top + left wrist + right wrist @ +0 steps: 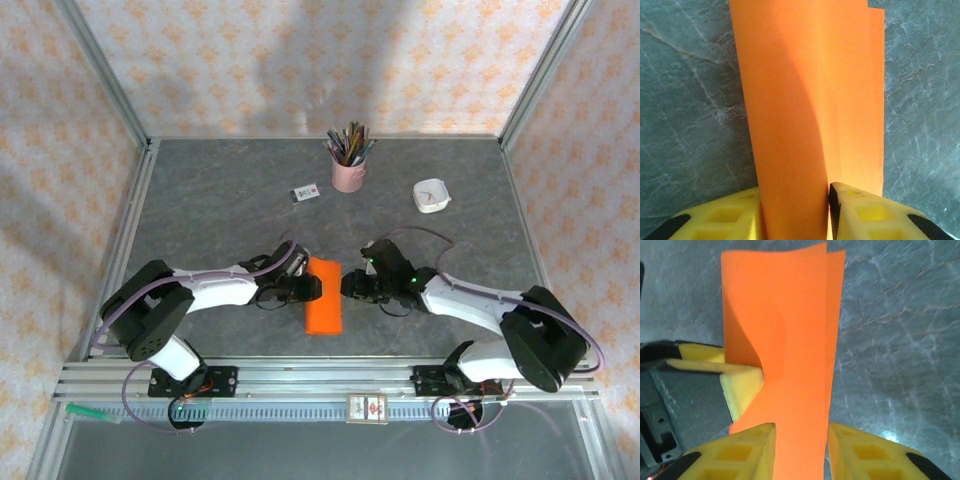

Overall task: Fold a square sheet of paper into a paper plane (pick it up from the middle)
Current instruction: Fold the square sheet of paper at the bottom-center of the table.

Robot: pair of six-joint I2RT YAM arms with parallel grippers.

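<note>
My left tool point(795, 195) is part open around the folded orange sheet point(805, 90) from 9 o'clock; my right tool point(801, 430) is hovering over it from 3 o'clock.

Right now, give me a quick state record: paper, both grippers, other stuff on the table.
paper: the square sheet of paper, folded into a narrow strip, near side, between both grippers
left gripper: part open around the sheet's raised flap
right gripper: fingers apart, sheet below them
clutter: pink pencil cup, small white card, small white dish, all on the far side
</note>
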